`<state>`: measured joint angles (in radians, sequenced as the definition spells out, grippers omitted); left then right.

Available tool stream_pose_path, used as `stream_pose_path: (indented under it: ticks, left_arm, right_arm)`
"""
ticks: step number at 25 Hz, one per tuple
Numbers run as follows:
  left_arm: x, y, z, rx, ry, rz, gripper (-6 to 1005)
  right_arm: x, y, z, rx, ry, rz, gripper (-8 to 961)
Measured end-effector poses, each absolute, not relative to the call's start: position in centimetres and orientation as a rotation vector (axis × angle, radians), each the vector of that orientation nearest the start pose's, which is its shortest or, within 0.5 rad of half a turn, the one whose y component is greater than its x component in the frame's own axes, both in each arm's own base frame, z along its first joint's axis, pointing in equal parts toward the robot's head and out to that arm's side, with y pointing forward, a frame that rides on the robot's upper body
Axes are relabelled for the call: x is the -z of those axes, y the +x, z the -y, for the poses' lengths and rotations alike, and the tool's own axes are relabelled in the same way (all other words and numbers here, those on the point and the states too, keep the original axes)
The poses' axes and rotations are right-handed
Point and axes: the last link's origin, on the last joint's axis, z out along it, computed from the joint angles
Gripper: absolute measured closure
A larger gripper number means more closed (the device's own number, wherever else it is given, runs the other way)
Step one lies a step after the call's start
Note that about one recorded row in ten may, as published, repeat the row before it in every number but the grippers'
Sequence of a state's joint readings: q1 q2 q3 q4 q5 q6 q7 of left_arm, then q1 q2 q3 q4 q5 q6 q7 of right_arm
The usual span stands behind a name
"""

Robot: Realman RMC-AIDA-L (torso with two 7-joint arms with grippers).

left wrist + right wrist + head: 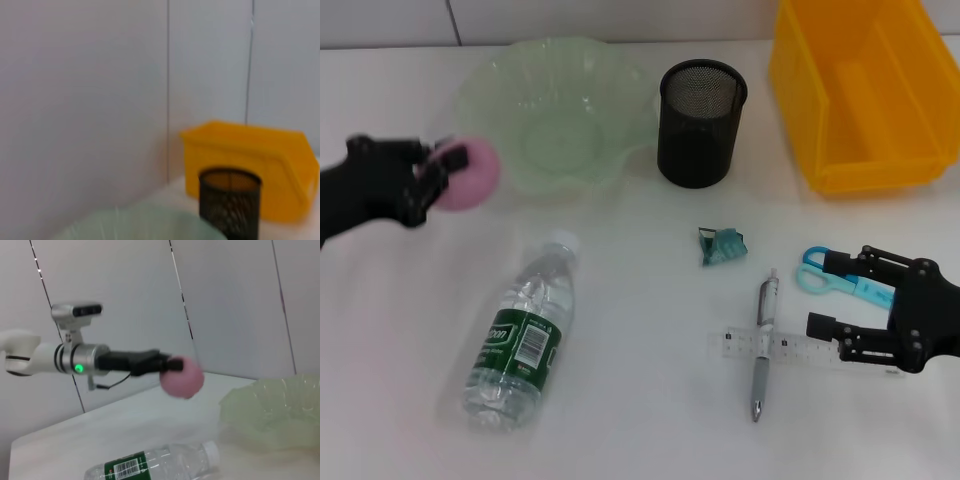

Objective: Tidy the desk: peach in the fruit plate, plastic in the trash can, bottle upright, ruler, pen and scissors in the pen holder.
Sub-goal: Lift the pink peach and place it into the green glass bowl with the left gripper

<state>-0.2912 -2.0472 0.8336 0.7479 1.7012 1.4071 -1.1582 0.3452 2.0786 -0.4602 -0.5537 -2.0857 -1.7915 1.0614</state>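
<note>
Left gripper (438, 172) pinches the peach (470, 175) just beside the plate (620, 90), right gripper (850, 300) open beside the scissors (825, 270); early release could roll it off.

One peach (472, 173), bowl (555, 110), mesh cup (701, 122), yellow bin (860, 90), bottle (523, 331), wrapper (721, 245), pen (763, 345), ruler (770, 346), pair of scissors (840, 280) and two grippers (438, 172) (825, 292) are counted.

A lab-like test bench: plain white desk (640, 420) against bare panelled walls (85, 100).
</note>
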Motion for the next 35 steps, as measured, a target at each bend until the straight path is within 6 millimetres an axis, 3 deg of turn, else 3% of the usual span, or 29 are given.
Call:
stream_pose_path:
  ticks: [1,4,5,6,9,10,12,21,26,30,35]
  left_arm:
    - [-4.3,-29.4,-32.2,0.721,-2.384,0.415,931]
    - [-4.3,-28.4,-33.2,0.764,-2.370,0.394,946]
    - [-3.3,-26.2,-35.6,0.829,-2.366,0.400,951]
    - [-2.7,-25.5,-36.7,0.830,-2.362,0.422,956]
    - [-2.1,-25.1,-37.8,0.819,-2.354,0.449,956]
    - [-0.9,-24.5,-39.7,0.767,-2.331,0.497,956]
    - [-0.2,-24.2,-40.4,0.740,-2.321,0.508,955]
    - [0.8,-24.1,-41.3,0.696,-2.294,0.533,925]
    - [0.9,-24.0,-40.7,0.727,-2.316,0.528,673]
    - [0.6,-24.0,-39.1,0.800,-2.377,0.487,463]
    - [0.3,-24.7,-38.1,0.820,-2.390,0.480,360]
  right_arm:
    - [-0.5,31.2,-24.5,-0.885,-2.661,-0.547,119]
    - [-0.5,31.2,-24.5,-0.886,-2.659,-0.547,119]
    - [-0.5,31.2,-24.5,-0.887,-2.659,-0.547,119]
    - [-0.5,31.2,-24.6,-0.887,-2.658,-0.550,119]
    - [-0.5,31.2,-24.6,-0.888,-2.657,-0.551,119]
    - [-0.5,31.2,-24.6,-0.888,-2.657,-0.552,119]
    - [-0.5,31.2,-24.6,-0.890,-2.658,-0.550,119]
    - [-0.5,31.0,-24.8,-0.893,-2.661,-0.548,120]
    - [-0.5,31.1,-24.6,-0.899,-2.662,-0.551,120]
    - [-0.5,31.1,-24.5,-0.900,-2.661,-0.556,120]
    - [-0.8,31.0,-24.7,-0.916,-2.650,-0.602,120]
